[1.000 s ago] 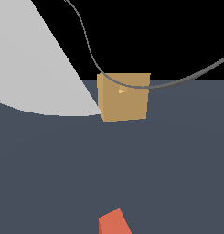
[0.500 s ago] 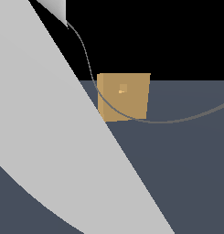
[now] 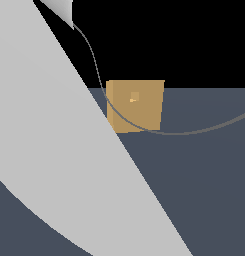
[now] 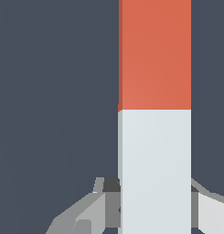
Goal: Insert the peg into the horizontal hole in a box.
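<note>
My hand (image 4: 154, 208) is straddling the peg's (image 4: 154, 114) white half, though whether its fingers are pressing it I cannot tell; the box (image 3: 135, 106) is showing its hole (image 3: 134, 96).

A plain slate-grey floor (image 3: 204, 190) meets a black backdrop (image 3: 194, 40).

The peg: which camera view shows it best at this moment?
The wrist view. The peg fills it, showing the orange-red half, the white half and the fingers flanking the white end. In the exterior view no peg is visible; a large grey arm shape covers that view's left, leaving only the box and its hole.
</note>
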